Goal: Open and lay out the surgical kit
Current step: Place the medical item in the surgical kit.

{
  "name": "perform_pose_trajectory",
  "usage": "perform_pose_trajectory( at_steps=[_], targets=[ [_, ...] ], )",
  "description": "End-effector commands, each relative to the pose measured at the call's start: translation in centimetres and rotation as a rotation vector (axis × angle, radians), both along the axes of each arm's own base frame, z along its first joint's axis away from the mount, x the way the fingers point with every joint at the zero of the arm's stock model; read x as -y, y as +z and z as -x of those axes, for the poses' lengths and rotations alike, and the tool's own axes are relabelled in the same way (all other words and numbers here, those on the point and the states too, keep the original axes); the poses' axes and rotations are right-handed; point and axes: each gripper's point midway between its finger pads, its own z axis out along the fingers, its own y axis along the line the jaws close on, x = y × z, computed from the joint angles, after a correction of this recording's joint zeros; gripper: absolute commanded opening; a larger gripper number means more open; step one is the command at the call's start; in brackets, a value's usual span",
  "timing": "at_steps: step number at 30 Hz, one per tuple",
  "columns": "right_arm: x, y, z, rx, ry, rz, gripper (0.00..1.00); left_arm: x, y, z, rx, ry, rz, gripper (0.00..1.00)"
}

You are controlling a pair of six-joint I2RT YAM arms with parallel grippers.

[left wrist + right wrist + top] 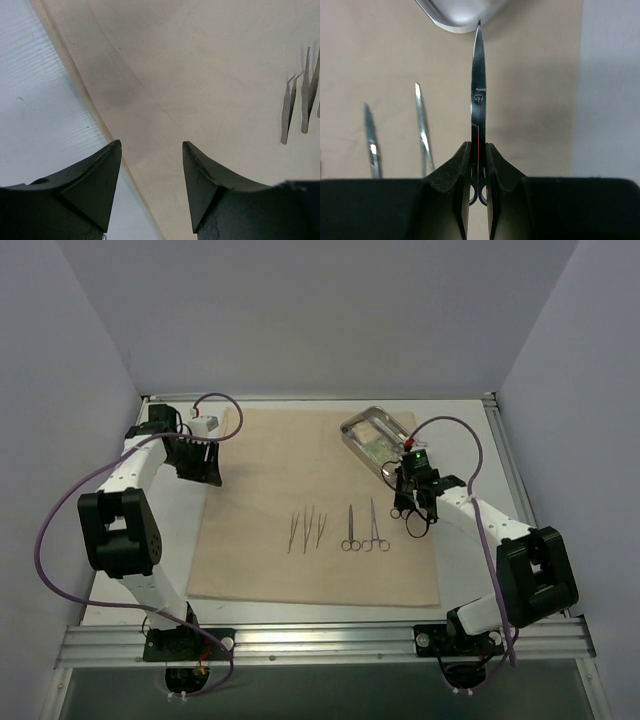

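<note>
Scissors point(478, 90) are seen clamped between the right gripper's point(478, 148) fingers, long axis in line with them, tip pointed toward the steel tray point(451, 19).

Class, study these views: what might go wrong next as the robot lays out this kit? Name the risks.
1. The right pincer clamps the scissors by a thin edge, so they may twist or slip.
2. Their tip points at the tray, so a forward push may strike it.
3. Two other tools lie close by on the cloth; setting down may knock them.
</note>
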Motion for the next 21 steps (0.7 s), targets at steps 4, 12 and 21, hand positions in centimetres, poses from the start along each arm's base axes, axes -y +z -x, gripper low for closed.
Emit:
perform_pose_trajectory(
  at_steps=[4, 12, 21],
  targets=[
    [0.7, -4.3, 4.1, -0.121, 0.001, -0.013, 0.00, 0.4, 2.8, -0.4, 0.096, -0.021, 0.026, 0.61],
    [1.4, -6.1, 5.3, -0.194, -0.002, 0.035, 0.00, 0.3, 3.1, -0.3, 0.100, -0.015, 0.022, 0.61],
    [1.8, -6.8, 6.6, -0.261, -0.019, 0.059, 0.00, 0.2, 3.1, -0.4, 0.103, -0.012, 0.016, 0.61]
  ],
)
